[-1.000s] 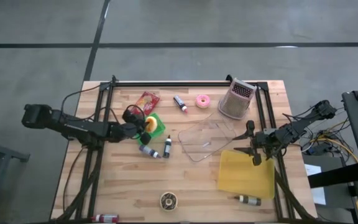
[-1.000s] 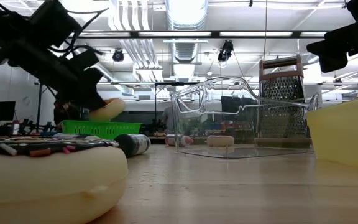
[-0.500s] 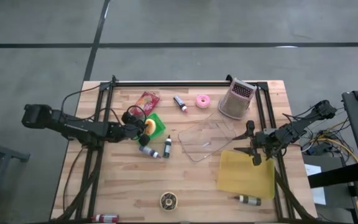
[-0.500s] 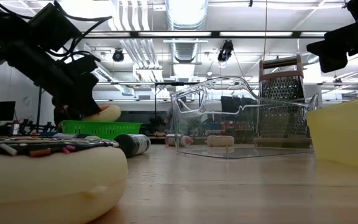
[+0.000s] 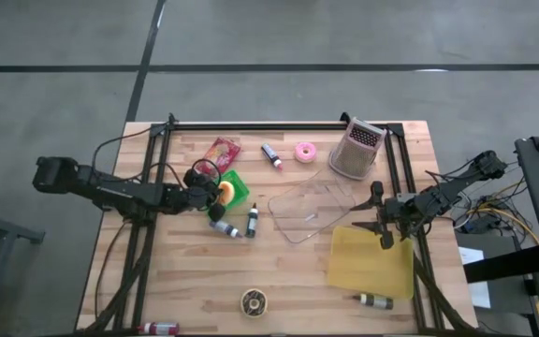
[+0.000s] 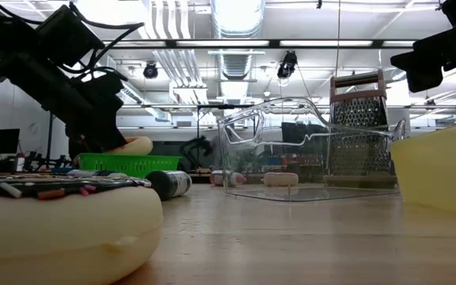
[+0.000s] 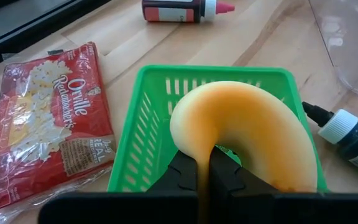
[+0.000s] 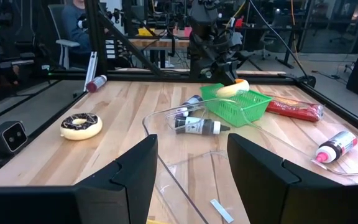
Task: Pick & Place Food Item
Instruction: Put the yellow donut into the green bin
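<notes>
My left gripper [image 7: 204, 165] is shut on a plain yellow-orange donut [image 7: 247, 130], just over a green basket [image 7: 142, 118] that stands left of the table's centre [image 5: 235, 187]. In the low view the donut [image 6: 135, 146] sits at the level of the basket's rim [image 6: 129, 164]. My right gripper [image 5: 374, 215] hangs open and holds nothing. It is at the right, between the clear container [image 5: 312, 208] and the yellow container [image 5: 371, 262]. My left gripper pinches the donut's ring [image 7: 194, 152] on the side nearest the wrist. One finger [image 7: 229, 177] stands on the hole's side and the other outside. The fingers slant down from the table's left. The donut stands tilted on edge, its far part raised at the basket's rim.
A red popcorn bag [image 5: 221, 150] lies beyond the basket, with small bottles [image 5: 225, 227] [image 5: 251, 220] just near of it. A pink donut [image 5: 305, 151] and a metal grater [image 5: 356, 150] are at the far side. A chocolate donut [image 5: 254, 301] lies near the front edge.
My left gripper has tipped downward a little, staying shut. The donut has sunk from above the basket's rim down to it. My right arm has kept still.
</notes>
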You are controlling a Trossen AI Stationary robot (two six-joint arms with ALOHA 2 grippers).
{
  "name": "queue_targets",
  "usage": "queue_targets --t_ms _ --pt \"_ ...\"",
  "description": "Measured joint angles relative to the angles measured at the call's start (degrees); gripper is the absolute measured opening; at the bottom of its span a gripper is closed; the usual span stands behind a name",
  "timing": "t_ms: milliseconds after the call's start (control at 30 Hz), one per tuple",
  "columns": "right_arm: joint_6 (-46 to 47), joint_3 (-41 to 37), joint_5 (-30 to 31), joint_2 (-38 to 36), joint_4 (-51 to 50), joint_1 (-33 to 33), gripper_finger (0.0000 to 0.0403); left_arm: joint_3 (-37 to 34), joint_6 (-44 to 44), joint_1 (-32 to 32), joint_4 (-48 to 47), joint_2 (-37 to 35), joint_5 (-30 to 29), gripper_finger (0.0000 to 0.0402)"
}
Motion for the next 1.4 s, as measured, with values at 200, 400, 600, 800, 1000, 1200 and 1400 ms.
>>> queue_targets --t_ms 200,400,600,800,1000,1200,1400 --pt "0.0 0.0 0.0 0.0 0.0 0.0 0.0192 0.0 0.0 0.0 0.0 0.0 0.3 0.0002" --pt "0.0 0.0 0.0 0.0 0.0 0.0 0.0192 0.0 0.0 0.0 -0.1 0.0 0.6 0.0002" --pt "0.0 0.0 0.0 0.0 0.0 0.0 0.0192 0.0 0.0 0.0 -0.4 0.0 0.6 0.0002" --pt "0.0 0.0 0.0 0.0 0.0 0.0 0.0192 0.0 0.0 0.0 -0.5 0.0 0.6 0.0002" --pt "0.0 0.0 0.0 0.0 0.0 0.0 0.0192 0.0 0.0 0.0 -0.5 0.0 0.6 0.0002" --pt "0.0 0.0 0.0 0.0 0.0 0.0 0.0192 0.0 0.0 0.0 -0.4 0.0 0.7 0.0002" --pt "0.0 0.0 0.0 0.0 0.0 0.0 0.0192 0.0 0.0 0.0 -0.9 0.0 1.9 0.0002"
